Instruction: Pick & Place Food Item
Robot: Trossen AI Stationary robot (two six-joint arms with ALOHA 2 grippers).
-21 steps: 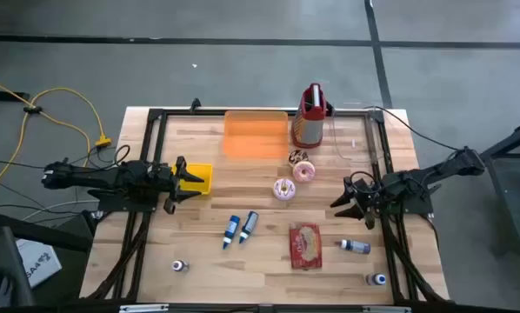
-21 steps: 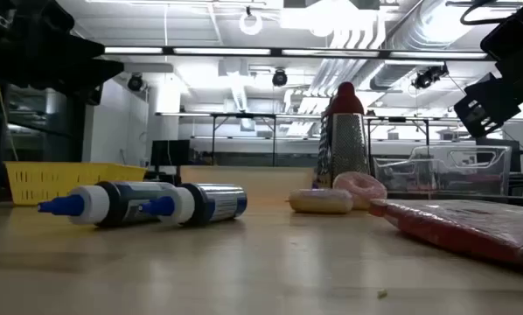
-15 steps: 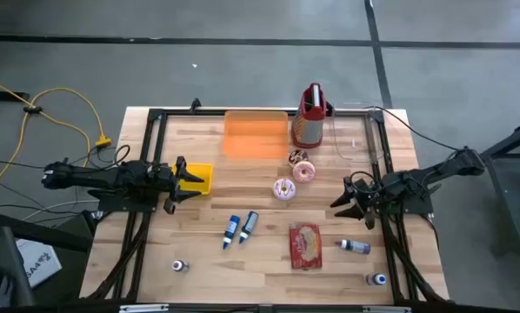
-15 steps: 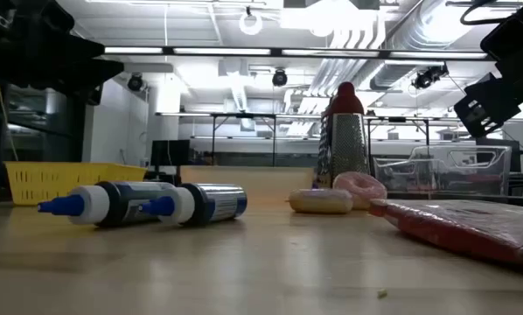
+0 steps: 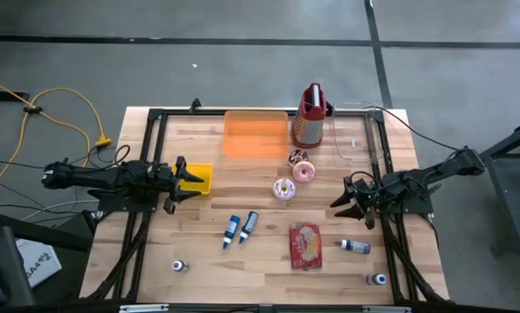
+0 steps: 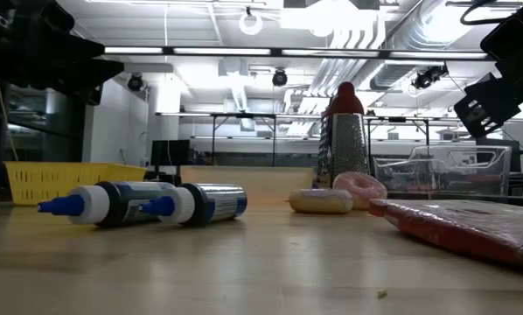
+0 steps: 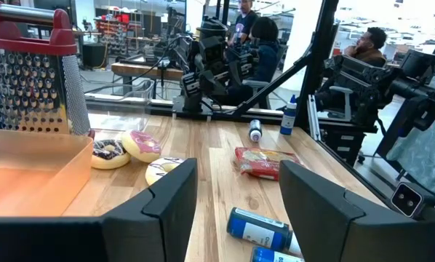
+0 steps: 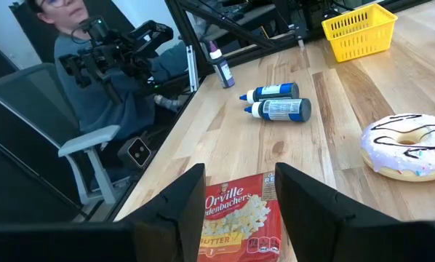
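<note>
Left gripper [image 5: 193,180]: fingers spread, nothing between them; poised over the desk's left side, tips just at the yellow basket [image 5: 200,178]. Left wrist view looks past both dark fingers [image 7: 170,200] toward the donuts.

Right gripper [image 5: 338,199]: fingers parted, holding nothing; hovering near the desk's right edge, aimed toward the middle. Right wrist view looks down on the popcorn packet [image 8: 239,215] directly ahead of the fingers [image 8: 183,200].

Food items, centre of desk:
- White-iced donut with dark drizzle [image 5: 283,189], flat on the wood, about mid-desk, well apart from both grippers.
- Pink-iced donut [image 5: 304,170], just beyond the white one, toward the far edge.
- Chocolate-iced donut [image 5: 297,156], touching or nearly touching the pink one, just in front of the grater.
- Red popcorn packet, lying flat toward the near edge, right of centre.

Other stock:
- Orange tray [image 5: 256,134], far edge, centre.
- Box grater with red handle [image 5: 310,118], upright, just right of the tray.
- Clear container [image 5: 353,136], far right corner area.
- Two blue-capped bottles [image 5: 239,228], lying side by side, near-centre, left of the packet.
- One bottle [image 5: 356,247] lying right of the packet.
- Two small bottles standing near the near edge, one left [image 5: 179,266], one right [image 5: 377,280].

Beyond the desk: seated persons [image 7: 261,44] visible in the wrist views.
</note>
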